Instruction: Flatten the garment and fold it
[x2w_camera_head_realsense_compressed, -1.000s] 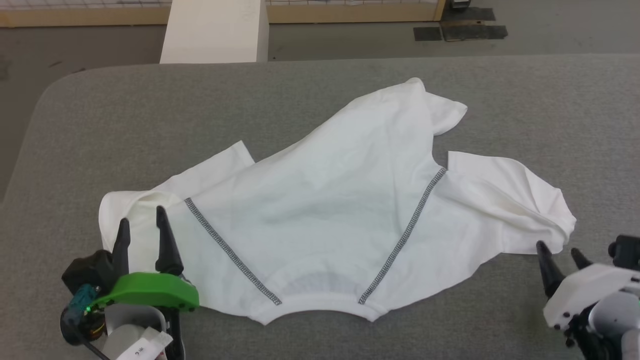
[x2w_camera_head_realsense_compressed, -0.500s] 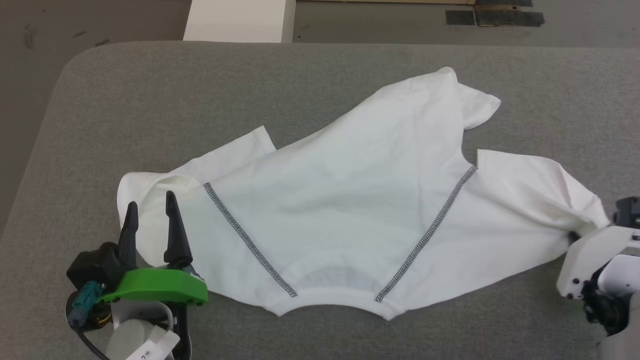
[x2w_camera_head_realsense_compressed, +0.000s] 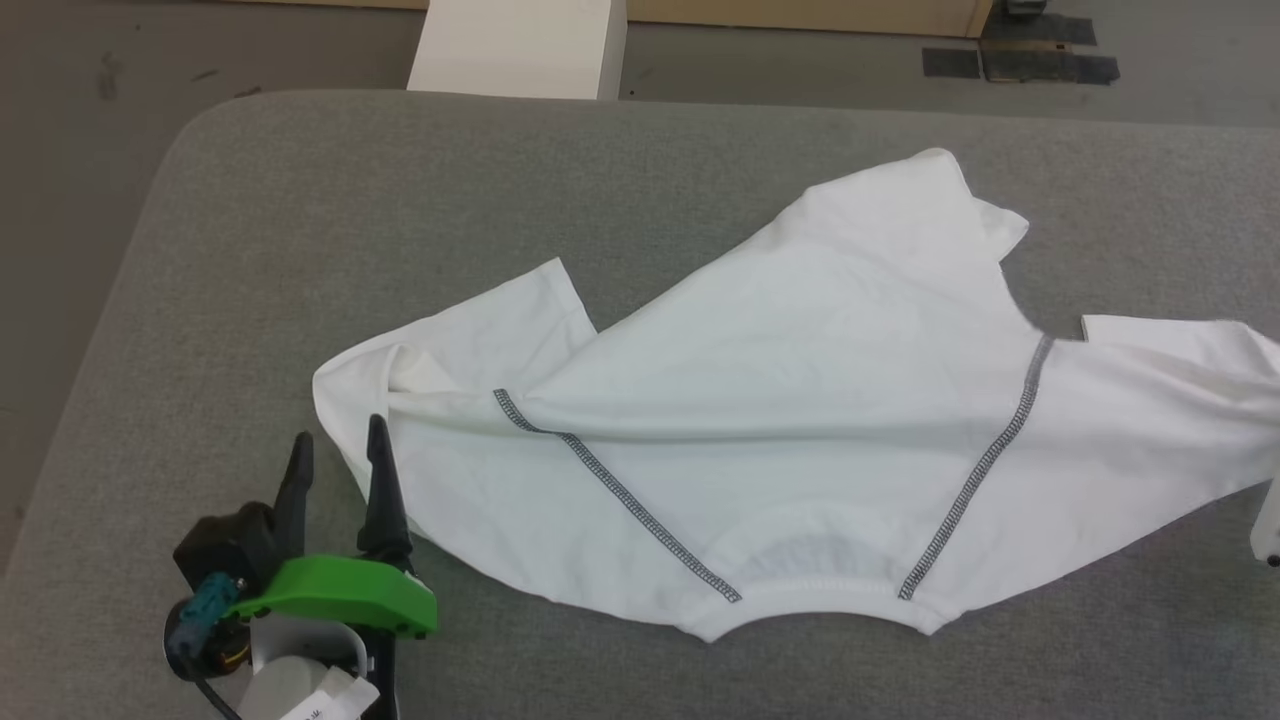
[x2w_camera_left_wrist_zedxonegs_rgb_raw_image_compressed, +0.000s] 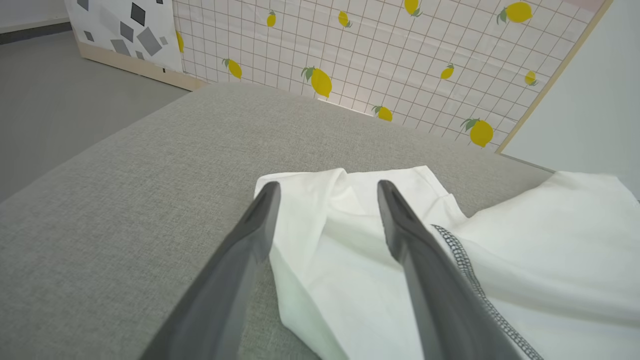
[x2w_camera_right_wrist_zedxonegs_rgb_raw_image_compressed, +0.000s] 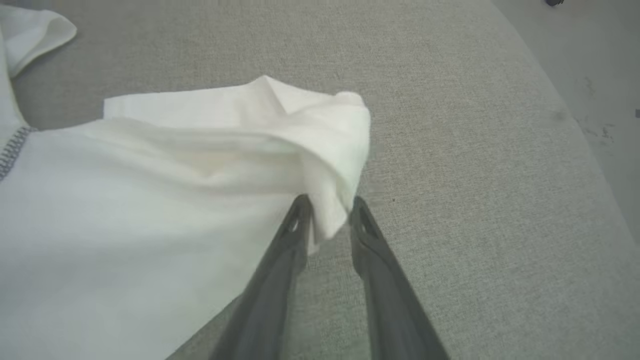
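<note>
The garment (x2w_camera_head_realsense_compressed: 800, 400), a white shirt with dark zigzag shoulder seams, lies spread on the grey table (x2w_camera_head_realsense_compressed: 300, 200), collar toward me. A taut crease runs across it from the left sleeve toward the right. My left gripper (x2w_camera_head_realsense_compressed: 335, 450) stands open at the left sleeve's edge; in the left wrist view the left gripper (x2w_camera_left_wrist_zedxonegs_rgb_raw_image_compressed: 327, 187) has its fingertips over the garment (x2w_camera_left_wrist_zedxonegs_rgb_raw_image_compressed: 360, 260) with a wide gap between them. In the right wrist view my right gripper (x2w_camera_right_wrist_zedxonegs_rgb_raw_image_compressed: 329, 202) is half open at the bunched right sleeve end of the garment (x2w_camera_right_wrist_zedxonegs_rgb_raw_image_compressed: 150, 200), with cloth between its fingers.
A white block (x2w_camera_head_realsense_compressed: 520, 45) stands on the floor beyond the table's far edge. The table's rounded left corner (x2w_camera_head_realsense_compressed: 190, 120) lies well beyond the left arm. A lemon-patterned wall panel (x2w_camera_left_wrist_zedxonegs_rgb_raw_image_compressed: 400, 50) stands behind the table. Bare grey table surrounds the shirt.
The right gripper closed on the right sleeve end and pulled it rightward, stretching a crease across the shirt. The shirt's left edge slid off the left fingers. The head camera also shifted.
</note>
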